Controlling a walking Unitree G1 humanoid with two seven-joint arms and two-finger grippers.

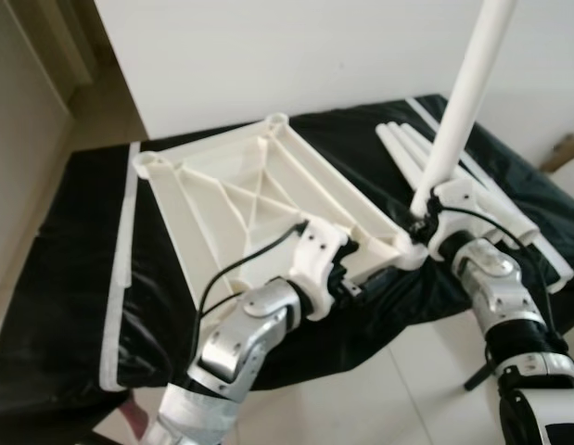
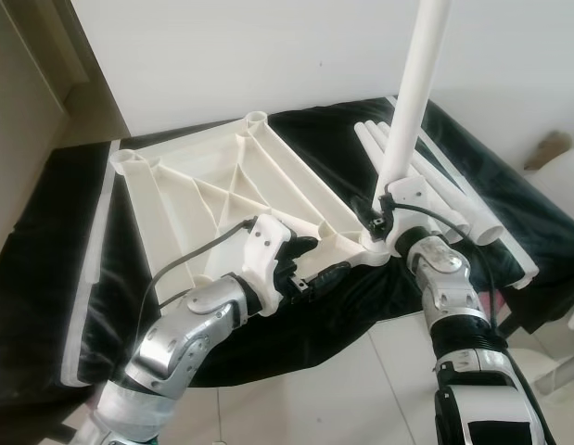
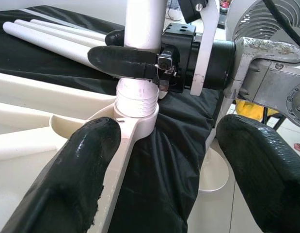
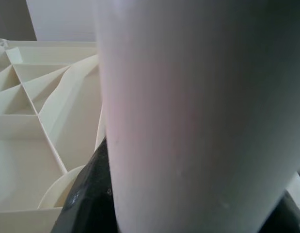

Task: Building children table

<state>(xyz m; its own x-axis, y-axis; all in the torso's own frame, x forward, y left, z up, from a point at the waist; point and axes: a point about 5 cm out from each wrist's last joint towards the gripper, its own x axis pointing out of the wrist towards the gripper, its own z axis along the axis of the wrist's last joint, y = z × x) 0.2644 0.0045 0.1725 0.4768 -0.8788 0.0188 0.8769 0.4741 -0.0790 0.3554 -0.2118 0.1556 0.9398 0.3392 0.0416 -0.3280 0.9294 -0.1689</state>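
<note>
In the eye views we see the white plastic table top (image 1: 259,199) lying upside down, ribs up, on a black sheet (image 1: 73,269) spread over the tabletop. At its near right corner a white leg (image 1: 463,102) stands upright in the corner socket (image 2: 375,243), its upper end cut off by the frame. The right gripper (image 1: 424,221) is clamped on the leg just above the socket. The left gripper (image 2: 310,264) sits at the near edge of the table top, just left of that corner; its white housing hides most of the fingers here. Spare legs (image 2: 435,190) lie on the sheet behind the right arm, partly covered by it.

From the left wrist we see our own two fingers (image 3: 77,179) spread apart, one held over the table top's edge, the other in front of the floor beyond the sheet. Beyond them the right gripper's fingers (image 3: 123,60) are closed around the leg above its threaded end.

The right wrist view is mostly blocked by the leg, blurred and close; the ribbed underside shows beside it.
</note>
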